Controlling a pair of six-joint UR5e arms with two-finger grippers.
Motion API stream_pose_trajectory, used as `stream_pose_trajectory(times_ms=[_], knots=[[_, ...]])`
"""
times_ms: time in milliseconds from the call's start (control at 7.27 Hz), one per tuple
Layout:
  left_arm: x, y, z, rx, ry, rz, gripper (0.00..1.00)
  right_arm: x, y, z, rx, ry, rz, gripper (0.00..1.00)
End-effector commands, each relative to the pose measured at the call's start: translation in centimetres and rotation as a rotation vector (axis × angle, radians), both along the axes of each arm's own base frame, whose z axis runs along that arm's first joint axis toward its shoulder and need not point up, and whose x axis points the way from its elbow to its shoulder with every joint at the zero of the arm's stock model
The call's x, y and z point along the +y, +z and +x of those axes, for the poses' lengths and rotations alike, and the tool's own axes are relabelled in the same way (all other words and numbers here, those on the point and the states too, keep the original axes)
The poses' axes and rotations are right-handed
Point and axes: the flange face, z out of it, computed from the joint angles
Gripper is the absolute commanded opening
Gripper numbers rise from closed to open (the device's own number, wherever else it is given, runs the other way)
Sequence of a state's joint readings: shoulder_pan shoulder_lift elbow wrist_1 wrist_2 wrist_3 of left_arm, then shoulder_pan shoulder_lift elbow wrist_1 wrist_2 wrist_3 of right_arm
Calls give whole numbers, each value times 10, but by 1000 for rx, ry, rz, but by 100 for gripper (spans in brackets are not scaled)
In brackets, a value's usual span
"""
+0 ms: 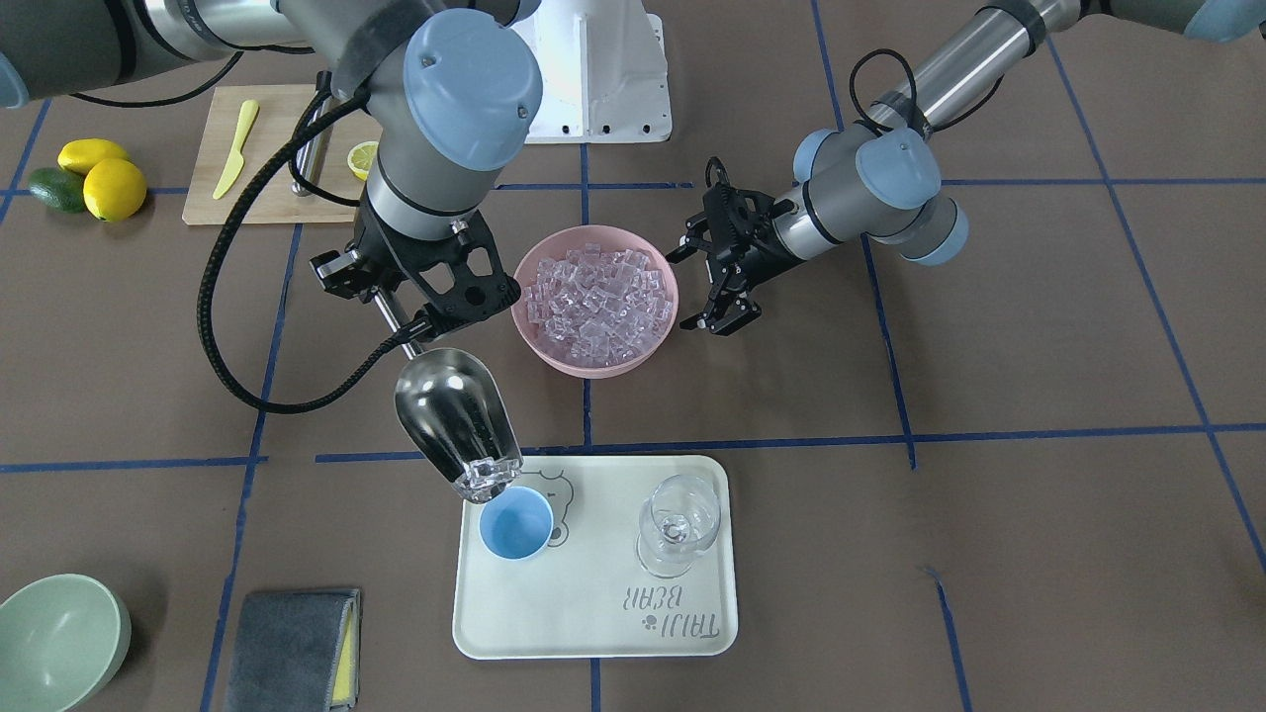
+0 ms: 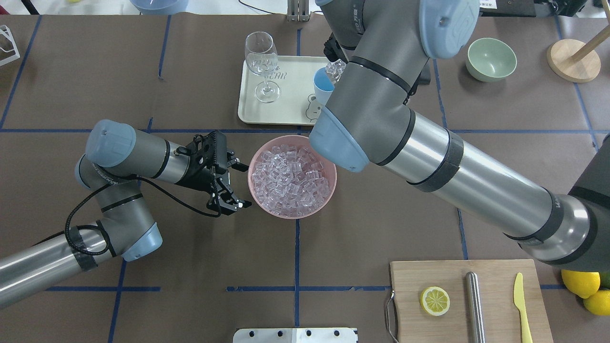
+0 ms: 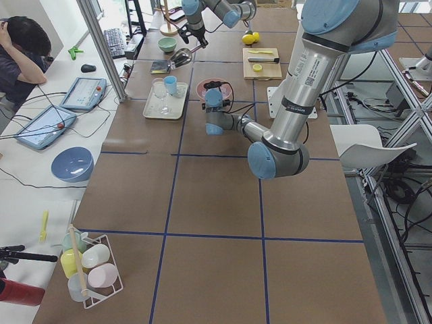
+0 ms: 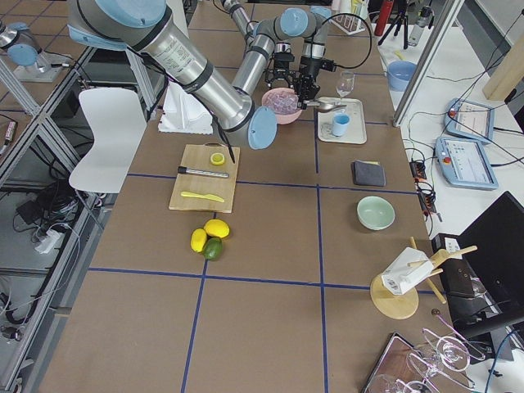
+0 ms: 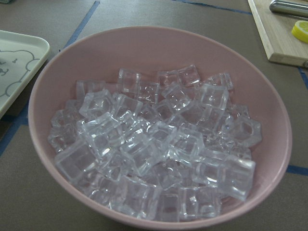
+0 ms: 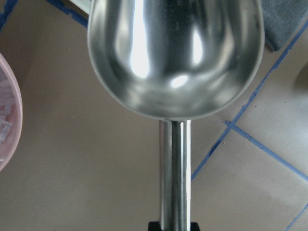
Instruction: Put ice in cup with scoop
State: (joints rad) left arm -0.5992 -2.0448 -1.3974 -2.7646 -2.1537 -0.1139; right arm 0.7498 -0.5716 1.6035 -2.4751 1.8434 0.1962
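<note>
My right gripper (image 1: 415, 326) is shut on the rod handle of the steel scoop (image 1: 450, 410). The scoop is tilted down, its lip right above the light-blue cup (image 1: 515, 522) on the white tray (image 1: 593, 613). A few ice cubes (image 1: 487, 478) sit at the scoop's lip. In the right wrist view the scoop (image 6: 175, 53) shows from behind. The pink bowl (image 1: 593, 369) holds many ice cubes (image 5: 154, 144). My left gripper (image 2: 240, 186) is open and empty, close beside the bowl's rim (image 2: 267, 205). The cup (image 2: 323, 88) is partly hidden by my right arm overhead.
A clear wine glass (image 1: 678, 524) stands on the tray beside the cup. A pale green bowl (image 1: 59, 638) and a grey cloth (image 1: 292, 648) lie beyond the tray. A cutting board (image 2: 410, 281) with a lemon half (image 2: 434, 300), steel cylinder (image 2: 474, 305) and yellow knife (image 2: 522, 305) lies near the robot.
</note>
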Motion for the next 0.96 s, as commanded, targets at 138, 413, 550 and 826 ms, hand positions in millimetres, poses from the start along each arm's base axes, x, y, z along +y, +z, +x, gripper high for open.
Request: stream_pose_trajectory(times_ms=[138, 413, 550, 826], knots=[[0, 0, 0, 0, 1, 0, 100, -4, -9, 16, 54, -81, 10, 0], [1, 0, 0, 1, 1, 1, 100, -9, -10, 25, 74, -125, 28, 0], [1, -1, 0, 2, 1, 0, 100, -13, -11, 27, 77, -134, 27, 0], [1, -1, 0, 2, 2, 0, 100, -16, -12, 29, 91, -146, 28, 0]])
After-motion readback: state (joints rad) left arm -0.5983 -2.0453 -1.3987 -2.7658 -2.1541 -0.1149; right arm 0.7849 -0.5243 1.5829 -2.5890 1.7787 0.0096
